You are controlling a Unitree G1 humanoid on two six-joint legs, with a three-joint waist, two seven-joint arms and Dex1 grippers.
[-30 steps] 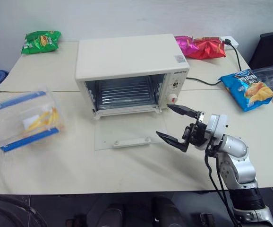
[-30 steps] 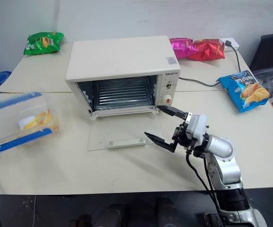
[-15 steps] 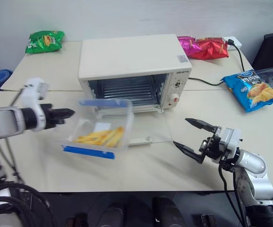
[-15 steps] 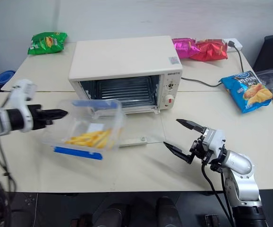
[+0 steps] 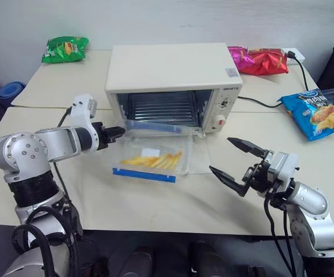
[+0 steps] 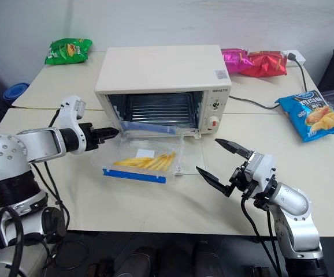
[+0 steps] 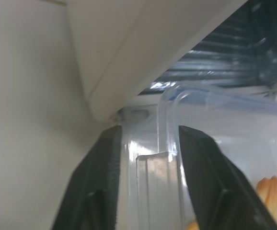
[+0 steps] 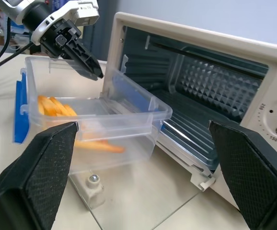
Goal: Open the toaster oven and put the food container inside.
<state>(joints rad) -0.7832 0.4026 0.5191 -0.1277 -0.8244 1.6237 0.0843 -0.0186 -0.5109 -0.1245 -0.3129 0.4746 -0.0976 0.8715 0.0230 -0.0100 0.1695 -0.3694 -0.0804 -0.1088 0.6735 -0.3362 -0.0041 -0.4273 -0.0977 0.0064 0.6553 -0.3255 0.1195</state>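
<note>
Your toaster oven (image 5: 175, 81) sits at the middle of the table (image 5: 155, 202), toward twelve o'clock from the robot, with its glass door (image 5: 197, 154) dropped flat onto the tabletop and the wire rack (image 5: 161, 108) showing inside the open cavity. The food container (image 5: 151, 157) rests on that lowered door, right at the oven's mouth, with yellow fries visible through its clear wall; one blue clip (image 5: 143, 175) faces six o'clock and the other lies along the edge nearest the cavity. Your left gripper (image 5: 114, 133) comes in from nine o'clock, and the left wrist view shows its two black fingers (image 7: 100, 177) standing on either side of the container's rim; whether they press the plastic or merely straddle it you cannot tell from these views. Your right gripper (image 5: 236, 161) hangs above the table at about four o'clock from the oven door, fingers spread wide with nothing between them, and it points toward the container and the oven front without touching either. Around the oven you have a green snack bag (image 5: 66, 48) at the table's far corner near ten o'clock, a red snack bag (image 5: 265, 60) and a pink one (image 5: 237, 55) beside it near one o'clock, and a blue snack bag (image 5: 317, 113) out at two o'clock. A black power cord (image 5: 265, 103) runs from behind the oven toward the blue bag.
</note>
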